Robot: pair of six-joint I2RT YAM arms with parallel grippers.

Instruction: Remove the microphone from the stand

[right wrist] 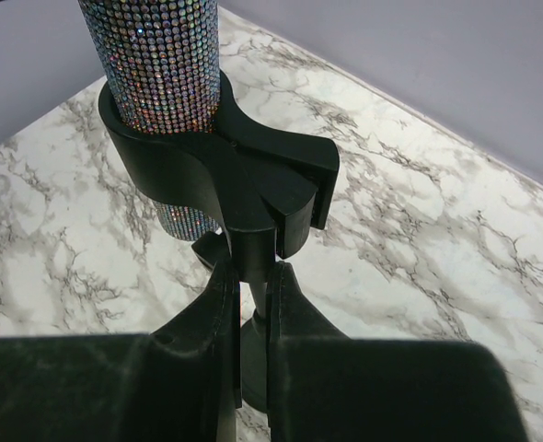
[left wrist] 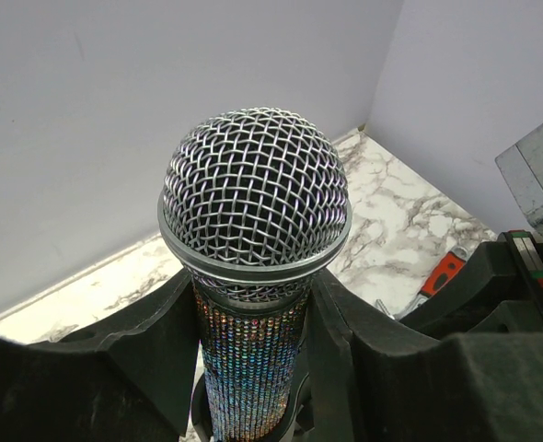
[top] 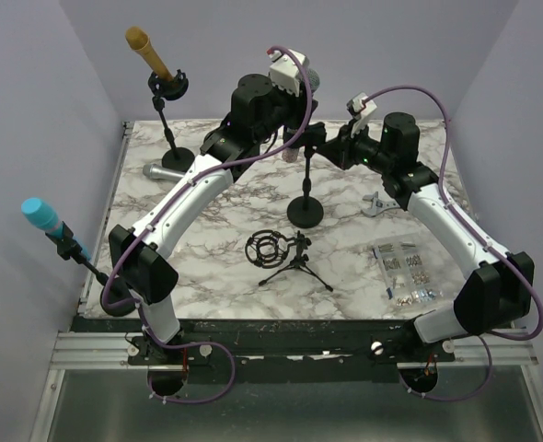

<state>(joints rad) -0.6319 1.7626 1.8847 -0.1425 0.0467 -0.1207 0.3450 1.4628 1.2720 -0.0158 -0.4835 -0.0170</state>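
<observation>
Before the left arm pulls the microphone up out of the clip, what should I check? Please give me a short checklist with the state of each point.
1. Left tool closed around the glitter body of the microphone, just under its head: ok.
2. Right tool shut on the pole of the stand, below the clip: ok.
3. Microphone seated upright in the clip: ok.
4. Left grip firm enough not to slip on the glitter surface: cannot tell.
5. Space straight above the microphone free for the lift: cannot tell.
</observation>
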